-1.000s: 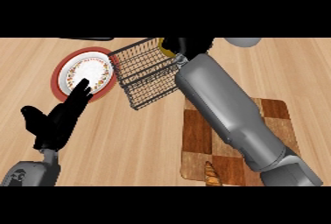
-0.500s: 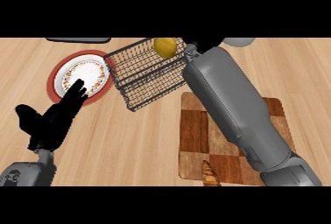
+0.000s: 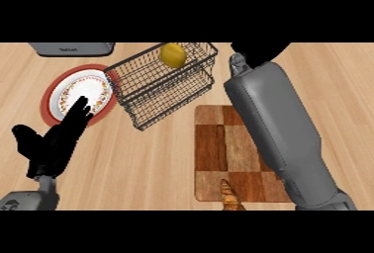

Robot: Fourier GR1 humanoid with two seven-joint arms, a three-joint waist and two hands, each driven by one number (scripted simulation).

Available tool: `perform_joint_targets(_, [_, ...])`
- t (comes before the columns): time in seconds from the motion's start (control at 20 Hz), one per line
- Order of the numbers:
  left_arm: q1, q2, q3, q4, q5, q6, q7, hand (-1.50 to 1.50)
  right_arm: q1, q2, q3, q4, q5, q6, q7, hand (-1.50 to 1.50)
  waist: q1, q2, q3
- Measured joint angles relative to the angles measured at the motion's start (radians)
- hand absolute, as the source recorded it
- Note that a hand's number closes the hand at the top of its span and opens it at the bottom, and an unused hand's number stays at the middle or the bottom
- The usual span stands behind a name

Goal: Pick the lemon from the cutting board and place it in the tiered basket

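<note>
The yellow lemon (image 3: 173, 54) lies in the upper tier of the black wire tiered basket (image 3: 164, 94) at the back of the counter. My right hand (image 3: 259, 50) shows at the view's top edge, to the right of the basket and apart from the lemon; the edge cuts most of it off. Its grey forearm stretches over the checkered wooden cutting board (image 3: 223, 143). My left hand (image 3: 55, 141) rests open at the lower left, fingers pointing up, holding nothing.
A red-rimmed patterned plate (image 3: 82, 94) lies left of the basket, just beyond my left hand. A grey appliance (image 3: 71, 48) stands at the back left. A brown pastry-like item (image 3: 230, 196) lies at the cutting board's near edge.
The lemon came into view at the basket's top and now lies in the upper tier. My right hand has drawn off to the right, away from it. The left hand stayed in place.
</note>
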Motion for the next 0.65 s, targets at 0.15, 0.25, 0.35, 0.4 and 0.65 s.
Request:
perform_joint_targets(0.15, [0.013,0.009,0.013,-0.010,0.005,-0.003,0.001,0.00,0.070,0.002,-0.014,-0.133,0.055,0.024,0.033,-1.50,-0.016,-0.005,0.000])
perform_joint_targets(0.25, [0.029,0.014,0.023,-0.011,0.010,-0.007,-0.005,0.00,0.115,0.003,-0.011,-0.239,0.086,0.053,0.058,-1.50,-0.024,-0.008,0.000])
perform_joint_targets(0.35, [0.033,0.020,0.035,-0.009,0.015,-0.012,-0.009,0.00,0.189,0.004,0.014,-0.350,0.113,0.080,0.077,-1.50,-0.031,-0.009,0.000])
perform_joint_targets(0.4, [0.034,0.024,0.040,-0.013,0.021,-0.016,-0.003,0.00,0.224,0.004,0.028,-0.407,0.131,0.096,0.088,-1.50,-0.032,-0.009,0.000])
perform_joint_targets(0.65, [0.057,0.025,0.051,-0.022,0.024,-0.019,-0.011,0.00,0.423,0.004,0.106,-0.719,0.169,0.175,0.110,-1.50,-0.044,-0.009,0.001])
